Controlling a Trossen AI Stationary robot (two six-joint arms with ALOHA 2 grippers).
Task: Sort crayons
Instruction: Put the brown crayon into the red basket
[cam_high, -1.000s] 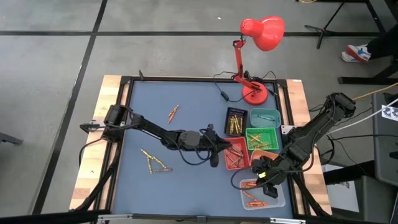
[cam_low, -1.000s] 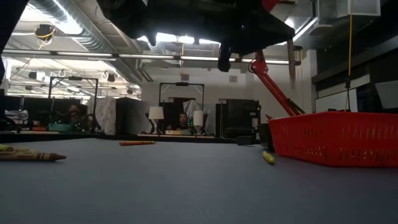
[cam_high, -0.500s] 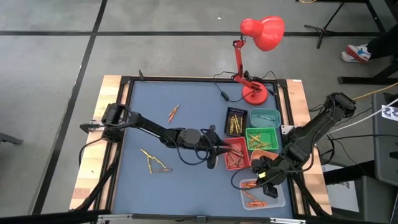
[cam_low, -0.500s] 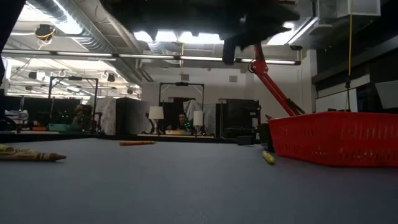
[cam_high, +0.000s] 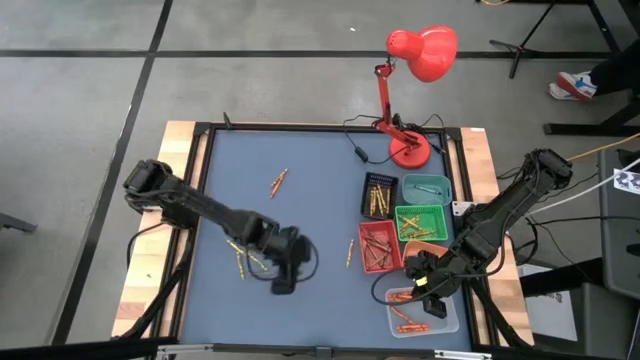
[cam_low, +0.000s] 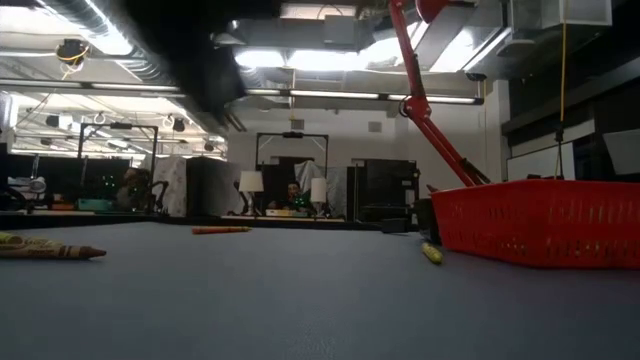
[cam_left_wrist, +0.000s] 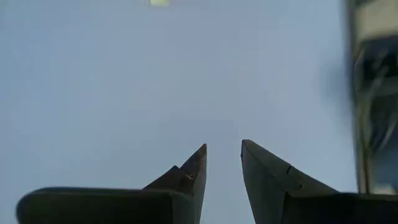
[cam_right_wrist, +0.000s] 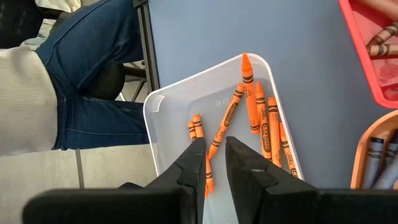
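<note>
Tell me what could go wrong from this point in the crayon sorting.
The left gripper, empty with its fingers apart, hangs over bare mat beside the loose crayons; a careless descent could scatter them instead of picking one. A stray yellow crayon lies just outside the red tray and may get overlooked. The right gripper hovers over the clear tray and could disturb its orange crayons.

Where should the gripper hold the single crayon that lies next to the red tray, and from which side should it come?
Grip the crayon at its middle, coming straight down from above. It lies flat on the table, apart from the red tray, so the fingers would likely fit on both long sides.
</note>
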